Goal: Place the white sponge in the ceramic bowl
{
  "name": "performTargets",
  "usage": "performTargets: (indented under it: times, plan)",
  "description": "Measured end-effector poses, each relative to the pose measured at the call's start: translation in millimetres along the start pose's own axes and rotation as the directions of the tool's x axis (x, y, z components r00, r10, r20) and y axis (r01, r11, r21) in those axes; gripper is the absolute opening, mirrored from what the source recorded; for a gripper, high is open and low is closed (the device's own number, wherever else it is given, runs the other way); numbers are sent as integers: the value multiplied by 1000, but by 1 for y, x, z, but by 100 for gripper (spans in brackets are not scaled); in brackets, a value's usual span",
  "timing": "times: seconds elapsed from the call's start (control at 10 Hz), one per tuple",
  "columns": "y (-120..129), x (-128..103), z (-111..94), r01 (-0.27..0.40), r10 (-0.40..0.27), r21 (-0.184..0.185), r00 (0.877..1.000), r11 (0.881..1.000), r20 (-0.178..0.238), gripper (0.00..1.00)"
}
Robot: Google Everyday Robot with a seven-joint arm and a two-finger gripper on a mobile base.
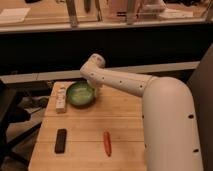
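Observation:
The ceramic bowl (80, 94), glossy green with a paler centre, sits at the back left of the wooden table (125, 130). My white arm reaches in from the right and bends down at its wrist. The gripper (93, 86) hangs over the bowl's right rim, a little way above it. The white sponge does not show on its own; it may be hidden by the gripper.
A long white labelled tube (61, 98) lies just left of the bowl. Near the table's front are a black rectangular object (60, 140) on the left and an orange carrot-like stick (106, 143) in the middle. A dark counter runs behind the table.

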Motion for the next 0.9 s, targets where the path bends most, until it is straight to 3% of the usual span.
performTargets:
  times: [0.9]
  plan:
    - [-5, 1, -2, 75, -75, 8, 997, 997, -11, 3]
